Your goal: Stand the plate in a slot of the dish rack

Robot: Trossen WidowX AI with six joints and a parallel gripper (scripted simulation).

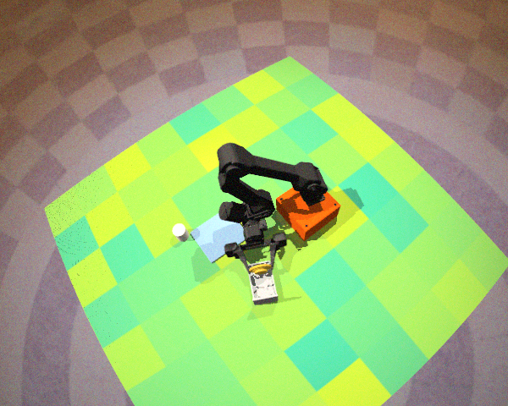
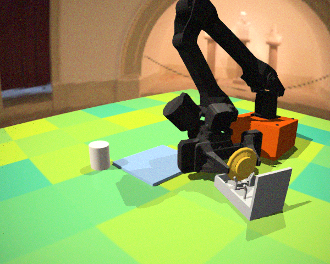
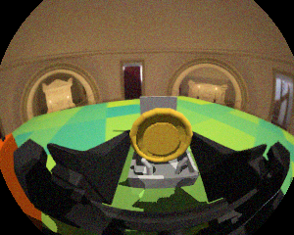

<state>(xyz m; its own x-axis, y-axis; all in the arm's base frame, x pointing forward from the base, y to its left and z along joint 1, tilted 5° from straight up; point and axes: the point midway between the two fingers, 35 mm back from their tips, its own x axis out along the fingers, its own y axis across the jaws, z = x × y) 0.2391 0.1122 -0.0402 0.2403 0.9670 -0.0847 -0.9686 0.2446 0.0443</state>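
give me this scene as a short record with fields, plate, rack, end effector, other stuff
plate: yellow plate, standing on edge, held at the near end of the rack, bottom edge among the rails
dish rack: grey dish rack with a tall end wall, on the checkered mat
end effector: end effector shut on the plate, low over the rack
release: not yet done
other items: white cylinder, light blue flat sheet, orange base block

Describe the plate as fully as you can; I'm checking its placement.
The plate is a small round yellow disc with a raised rim and a darker recessed centre, matte like plastic. It stands upright on edge, gripped by the end effector, at the near end of the grey dish rack. Its lower edge sits among the rails; whether it touches them is unclear.
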